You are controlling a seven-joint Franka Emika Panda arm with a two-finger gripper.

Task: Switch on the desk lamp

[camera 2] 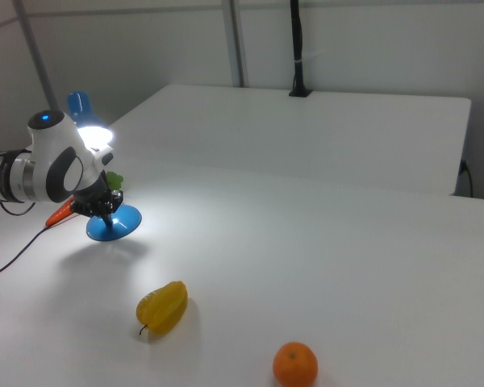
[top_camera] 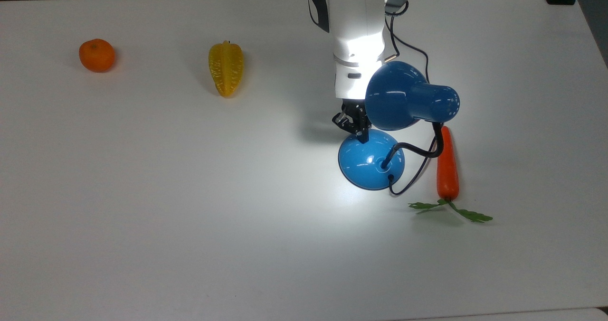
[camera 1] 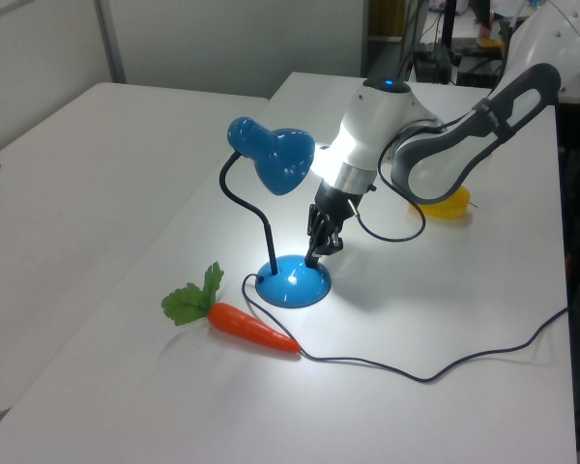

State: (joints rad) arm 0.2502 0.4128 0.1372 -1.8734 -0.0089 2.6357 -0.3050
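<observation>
The desk lamp is lit. Its blue cone shade (top_camera: 394, 95) hangs on a black bent neck over the round blue base (top_camera: 368, 164) and throws a bright pool of light on the white table. My gripper (top_camera: 363, 138) points down at the base's far rim in the top view, with the fingers together and nothing held. In the left view the gripper (camera 1: 314, 256) sits just above the base (camera 1: 295, 282), below the shade (camera 1: 275, 159). The right view has the gripper (camera 2: 107, 216) over the base (camera 2: 113, 226). The fingers hide the switch.
An orange carrot (top_camera: 447, 166) with green leaves lies just beside the base, on the top view's right. The lamp's black cord (camera 1: 416, 372) trails across the table. A yellow starfruit (top_camera: 225, 69) and an orange (top_camera: 97, 55) lie farther off on the top view's left.
</observation>
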